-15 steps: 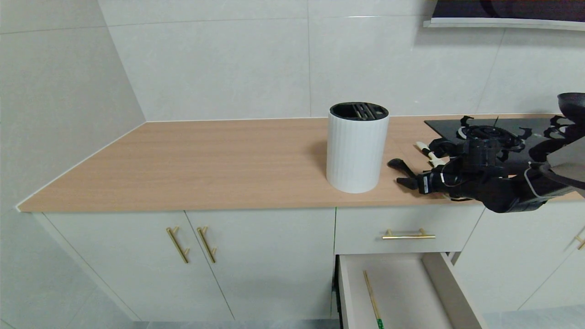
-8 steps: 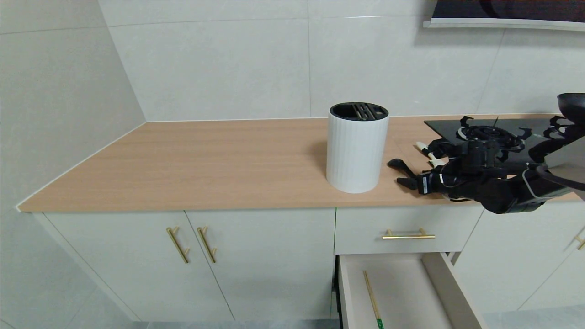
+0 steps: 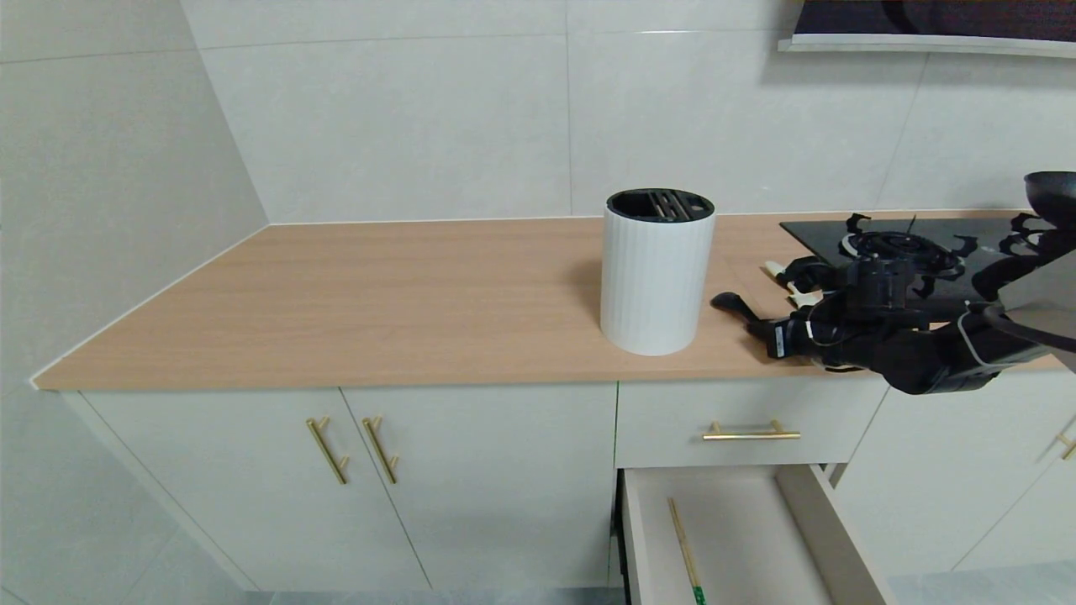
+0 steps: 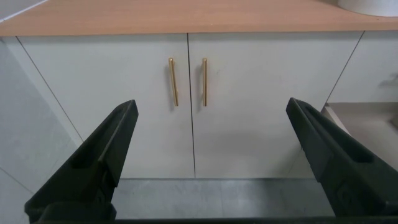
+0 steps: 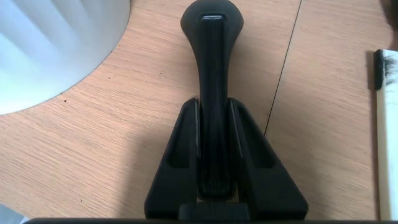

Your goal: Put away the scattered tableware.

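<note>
One black-handled utensil [image 5: 211, 37] is gripped by the right gripper [image 5: 212, 111], whose fingers are closed tight on the handle. It is held low over the light wooden countertop [image 3: 378, 294], just beside the white ribbed cylindrical holder with the black slotted top [image 3: 656, 277]. The utensil's working end is hidden, and it cannot be told whether it has been lifted clear of the wood.

A pair of thin wooden chopsticks with green tips [image 3: 683, 546] lies in the open white drawer [image 3: 811, 521] below, so that part is judged done. The gripped utensil is not yet stowed. A white-handled utensil [image 3: 790, 284] is left lying on the countertop near the black gas hob [image 3: 908, 242].

The left gripper [image 4: 212, 109] is spread wide with nothing held, facing the white cabinet doors [image 4: 261, 99].
</note>
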{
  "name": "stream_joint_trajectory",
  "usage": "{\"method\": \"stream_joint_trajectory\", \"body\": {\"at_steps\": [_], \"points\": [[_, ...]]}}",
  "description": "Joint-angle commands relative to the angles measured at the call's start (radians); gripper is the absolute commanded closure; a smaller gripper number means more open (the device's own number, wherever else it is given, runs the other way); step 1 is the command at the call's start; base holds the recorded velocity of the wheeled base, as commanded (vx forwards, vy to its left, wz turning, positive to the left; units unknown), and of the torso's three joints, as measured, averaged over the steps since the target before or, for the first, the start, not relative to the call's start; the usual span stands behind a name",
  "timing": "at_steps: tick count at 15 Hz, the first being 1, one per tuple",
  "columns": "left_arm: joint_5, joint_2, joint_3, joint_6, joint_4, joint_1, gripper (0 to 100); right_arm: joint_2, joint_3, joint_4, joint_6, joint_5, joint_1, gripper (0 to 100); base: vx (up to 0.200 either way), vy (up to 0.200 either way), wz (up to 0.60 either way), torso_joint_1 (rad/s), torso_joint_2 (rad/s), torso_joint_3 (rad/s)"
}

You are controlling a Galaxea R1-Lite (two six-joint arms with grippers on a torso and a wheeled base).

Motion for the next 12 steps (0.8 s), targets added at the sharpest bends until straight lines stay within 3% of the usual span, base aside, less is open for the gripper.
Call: {"method": "stream_joint_trajectory", "body": {"at_steps": [1, 4, 6, 11, 12], "points": [[0.001, 0.000, 0.000, 0.001, 0.000, 0.000, 0, 0.002, -0.001, 0.001, -0.001, -0.005, 0.001, 100, 0.000, 0.000, 0.00, 0.000, 0.00, 0.000], [0.001, 0.000, 0.000, -0.001, 0.000, 0.000, 0, -0.037, 0.005, 0.014, 0.001, -0.037, 0.007, 100, 0.000, 0.000, 0.00, 0.000, 0.00, 0.000], [0.001, 0.000, 0.000, -0.001, 0.000, 0.000, 0, -0.126, 0.014, 0.095, 0.033, -0.074, 0.021, 100, 0.000, 0.000, 0.00, 0.000, 0.00, 0.000], [0.001, 0.002, 0.000, -0.001, 0.000, 0.000, 0, -0.535, 0.054, 0.613, 0.288, -0.216, 0.110, 100, 0.000, 0.000, 0.00, 0.000, 0.00, 0.000], [0.001, 0.000, 0.000, -0.001, 0.000, 0.000, 0, -0.575, 0.065, 0.652, 0.305, -0.216, 0.113, 100, 0.000, 0.000, 0.00, 0.000, 0.00, 0.000]]}}
